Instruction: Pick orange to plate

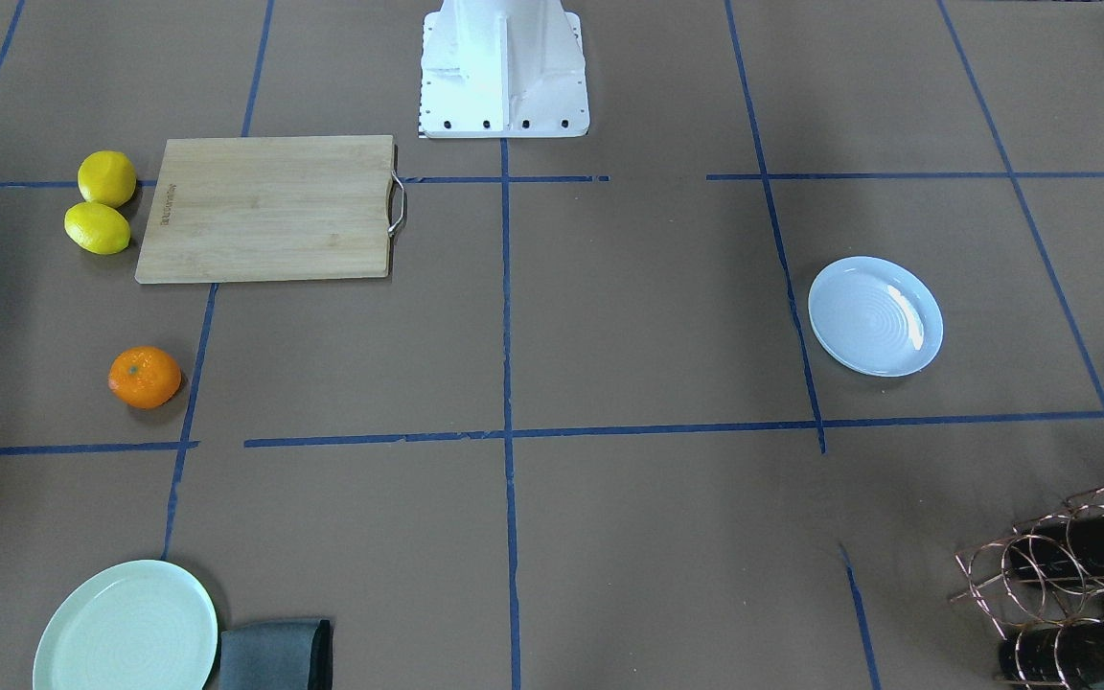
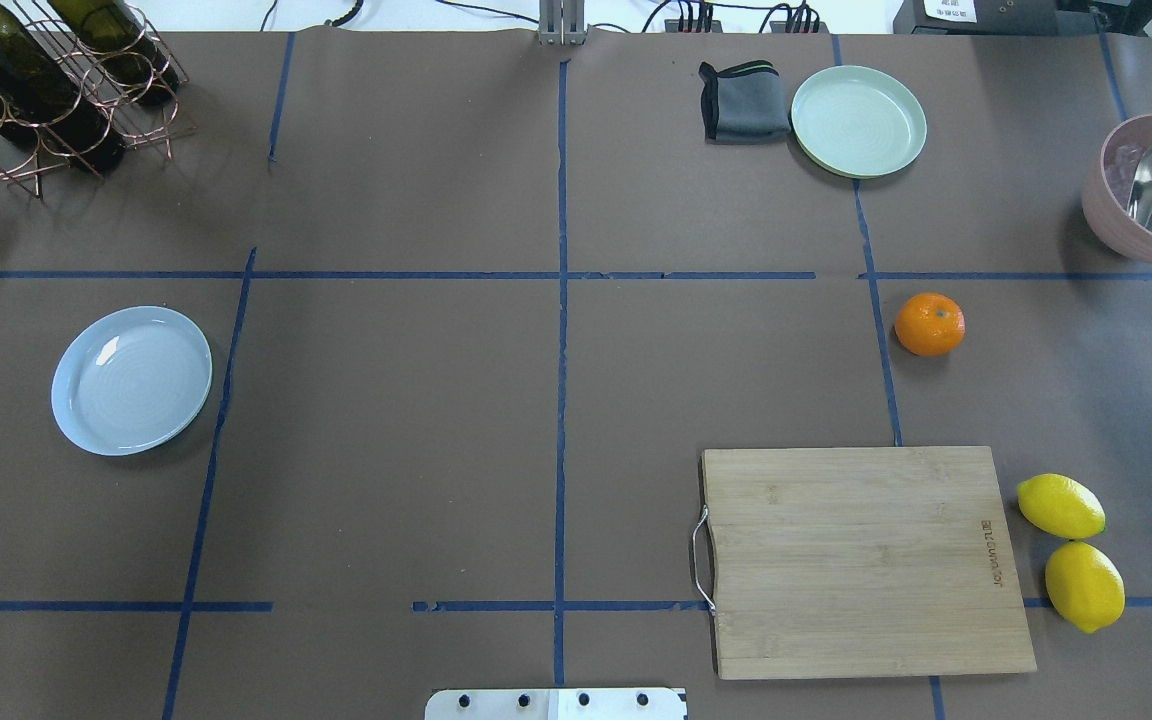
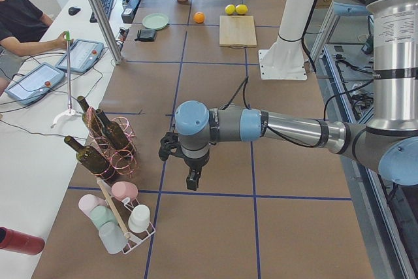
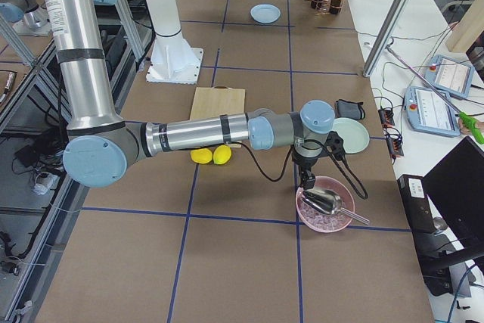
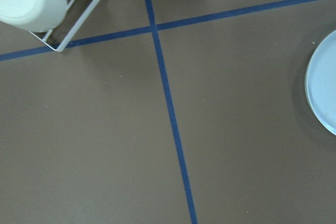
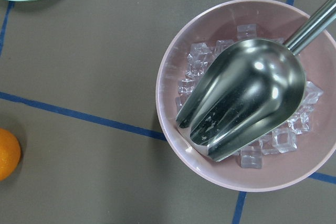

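Note:
The orange (image 2: 929,323) rests on the brown table on my right side, beyond the cutting board; it also shows as orange (image 1: 145,377) and at the left edge of the right wrist view as orange (image 6: 8,154). The pale bluish-white plate (image 2: 131,379) lies far off on my left side, empty, and its rim cuts into the left wrist view as plate (image 5: 323,90). My left gripper (image 3: 189,178) hangs above the table near the bottle rack. My right gripper (image 4: 307,181) hovers by the pink bowl. Both show only in side views, so I cannot tell if they are open or shut.
A wooden cutting board (image 2: 866,560) lies with two lemons (image 2: 1071,545) beside it. A mint-green plate (image 2: 858,120) and a grey cloth (image 2: 742,100) sit at the far edge. A pink bowl (image 6: 173,66) holds ice and a metal scoop (image 6: 247,95). A copper bottle rack (image 2: 46,90) stands far left.

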`<state>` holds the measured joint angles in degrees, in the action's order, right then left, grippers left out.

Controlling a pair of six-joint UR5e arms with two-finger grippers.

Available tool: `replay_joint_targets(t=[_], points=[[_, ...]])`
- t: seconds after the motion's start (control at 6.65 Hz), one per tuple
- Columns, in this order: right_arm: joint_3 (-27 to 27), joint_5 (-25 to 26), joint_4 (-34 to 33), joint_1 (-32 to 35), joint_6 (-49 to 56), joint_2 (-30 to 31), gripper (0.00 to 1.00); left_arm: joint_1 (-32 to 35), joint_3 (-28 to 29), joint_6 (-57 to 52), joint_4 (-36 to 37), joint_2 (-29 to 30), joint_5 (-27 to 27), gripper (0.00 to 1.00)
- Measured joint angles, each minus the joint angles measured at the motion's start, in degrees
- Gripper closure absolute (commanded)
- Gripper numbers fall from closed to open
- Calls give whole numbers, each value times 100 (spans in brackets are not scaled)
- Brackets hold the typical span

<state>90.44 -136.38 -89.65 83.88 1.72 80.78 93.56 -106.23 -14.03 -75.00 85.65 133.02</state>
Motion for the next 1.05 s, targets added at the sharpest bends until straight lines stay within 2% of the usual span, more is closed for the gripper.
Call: replay_joint_targets(t=[0.3,0.45,0.75,1.05], points=[[0,-6,6,16,-8,-1,0,25,-56,-291,919,659,-37,0],[-2,-3,8,18,-36,-1,0,23,-33,-381,1050,849,-44,0],[-13,-6,16,10,-58,-4,0,6,-14,-415,1003,943,-18,0],[-112,5,423,0,-74,77,0,4,-28,-452,750,931,2,0]])
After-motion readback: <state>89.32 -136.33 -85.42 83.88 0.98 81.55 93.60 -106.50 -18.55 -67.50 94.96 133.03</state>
